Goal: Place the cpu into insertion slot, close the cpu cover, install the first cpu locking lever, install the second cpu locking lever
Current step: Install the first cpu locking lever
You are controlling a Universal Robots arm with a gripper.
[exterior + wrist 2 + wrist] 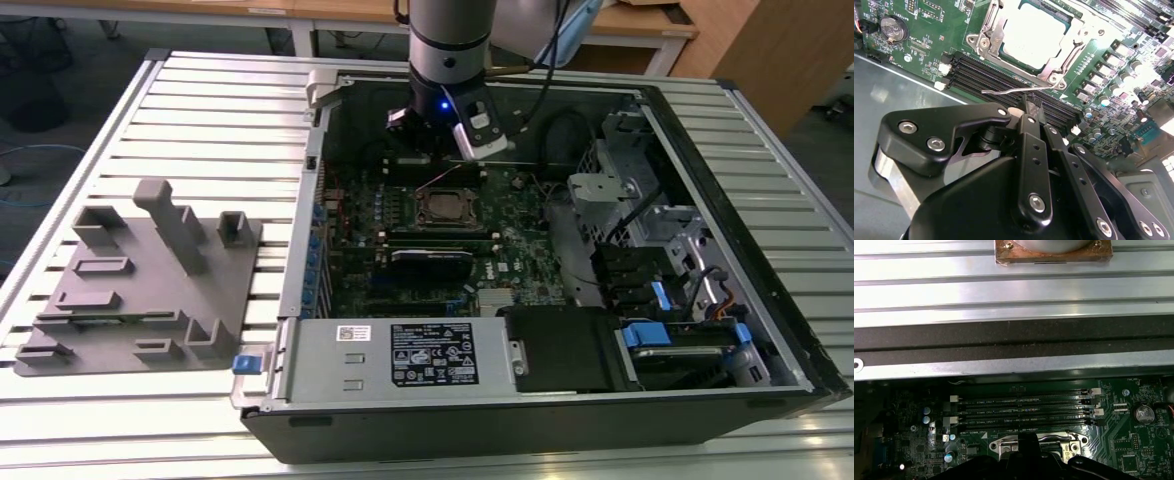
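The cpu (1036,35) is sitting in the insertion slot (1055,77). Its silver face is showing through the window of the cpu cover (990,31), which is lying flat around it. One thin wire lever (1004,91) is sticking out loose along the slot's edge, over the memory slots (1024,412). Four slots counted, running side by side between the socket and the case's far wall. The hand (1026,106) is hovering just beside that lever with its fingers drawn together; cannot tell if it is touching the wire. Room above the socket is lying open. The walls of the case (300,300) are boxing the board on all sides. One drive cage (641,250) is standing on the exterior view's right and one power supply (320,350) at the near edge. One grey fixture (134,280) is sitting on the counter (200,110), close beside the case on the exterior view's left.
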